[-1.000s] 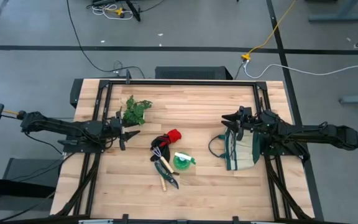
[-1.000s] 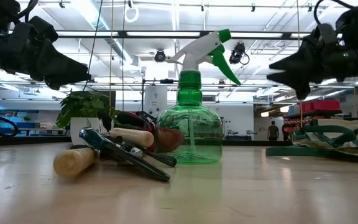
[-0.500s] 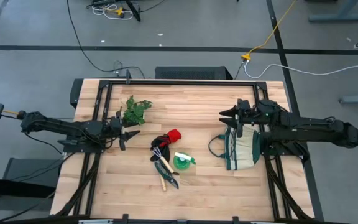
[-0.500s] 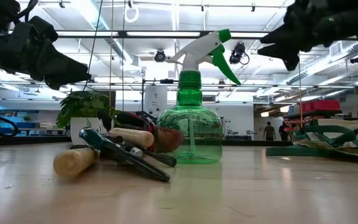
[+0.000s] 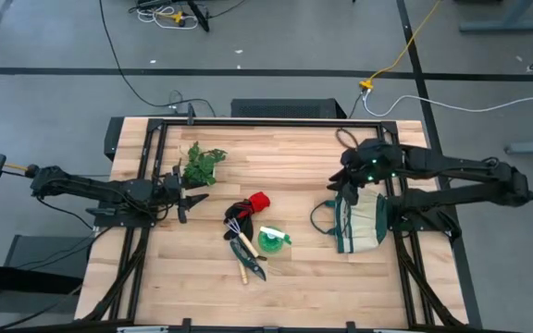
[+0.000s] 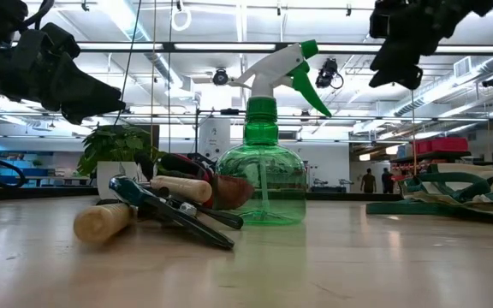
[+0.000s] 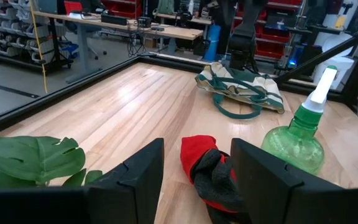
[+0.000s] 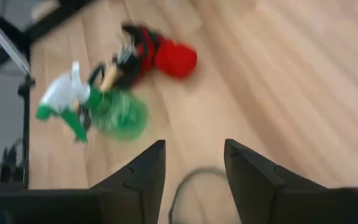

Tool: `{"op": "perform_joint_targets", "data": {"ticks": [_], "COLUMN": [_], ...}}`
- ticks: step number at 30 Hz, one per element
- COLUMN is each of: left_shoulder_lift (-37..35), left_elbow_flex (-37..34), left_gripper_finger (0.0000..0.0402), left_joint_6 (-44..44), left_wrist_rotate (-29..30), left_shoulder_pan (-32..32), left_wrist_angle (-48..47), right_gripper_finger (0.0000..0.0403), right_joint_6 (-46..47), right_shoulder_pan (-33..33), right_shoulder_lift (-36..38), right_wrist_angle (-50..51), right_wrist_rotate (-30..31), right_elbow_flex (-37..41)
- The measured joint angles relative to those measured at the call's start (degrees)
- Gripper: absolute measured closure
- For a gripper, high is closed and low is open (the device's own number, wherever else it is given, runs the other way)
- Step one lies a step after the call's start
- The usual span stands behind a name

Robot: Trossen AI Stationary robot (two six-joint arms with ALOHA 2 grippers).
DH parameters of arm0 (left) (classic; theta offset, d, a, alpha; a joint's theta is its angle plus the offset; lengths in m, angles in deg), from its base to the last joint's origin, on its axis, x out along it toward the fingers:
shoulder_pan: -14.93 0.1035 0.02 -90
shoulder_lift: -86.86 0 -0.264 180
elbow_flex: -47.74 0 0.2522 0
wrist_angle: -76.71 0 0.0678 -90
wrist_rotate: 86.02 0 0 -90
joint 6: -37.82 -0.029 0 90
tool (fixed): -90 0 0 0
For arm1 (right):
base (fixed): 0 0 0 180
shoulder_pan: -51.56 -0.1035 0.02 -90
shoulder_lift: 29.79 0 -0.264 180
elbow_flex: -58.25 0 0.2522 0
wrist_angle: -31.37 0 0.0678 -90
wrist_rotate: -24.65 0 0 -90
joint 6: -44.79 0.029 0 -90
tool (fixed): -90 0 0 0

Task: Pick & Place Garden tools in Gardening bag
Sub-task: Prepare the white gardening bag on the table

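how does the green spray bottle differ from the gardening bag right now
The green spray bottle stands upright among the heaped tools mid-table; the gardening bag lies flat and alone on the table's right side. The bottle is see-through hard plastic; the bag is soft beige canvas with dark green trim. No gripper touches either.

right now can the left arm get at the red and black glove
Probably yes. The left gripper is open and empty, pointing toward the glove across bare table; only the plant sprig lies beside that path, not across it.

Garden tools [image 5: 253, 236] piled mid-table; beige gardening bag [image 5: 359, 222] flat, right.
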Motion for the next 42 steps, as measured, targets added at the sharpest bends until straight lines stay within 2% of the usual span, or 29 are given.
{"op": "perform_joint_targets", "data": {"ticks": [5, 14, 18, 25, 34, 42], "left_shoulder_lift": [0.0, 0.0, 0.0, 0.0, 0.0, 0.0], "left_elbow_flex": [0.0, 0.0, 0.0, 0.0, 0.0, 0.0], "left_gripper_finger": [0.0209, 0.0209, 0.0209, 0.0209, 0.0209, 0.0209], "left_joint_6": [0.9, 3.4, 3.4, 3.4, 3.4, 3.4], "left_wrist_rotate": [0.0, 0.0, 0.0, 0.0, 0.0, 0.0], "left_shoulder_pan": [0.0, 0.0, 0.0, 0.0, 0.0, 0.0], "left_wrist_angle": [0.0, 0.0, 0.0, 0.0, 0.0, 0.0], "right_gripper_finger": [0.0237, 0.0237, 0.0237, 0.0237, 0.0237, 0.0237], "right_joint_6": [3.5, 11.4, 13.9, 19.3, 25.2, 28.1], "right_shoulder_pan": [-4.6, -10.0, -10.8, -10.9, -10.9, -10.9], "right_shoulder_lift": [-5.4, -11.4, -13.4, -17.3, -22.6, -26.1], "right_wrist_angle": [6.3, 17.7, 20.1, 23.5, 25.0, 25.2], "right_wrist_rotate": [-0.1, 0.0, 1.0, 7.6, 13.0, 14.0], "right_elbow_flex": [-3.3, -3.6, -3.6, -3.6, -3.6, -3.6]}}
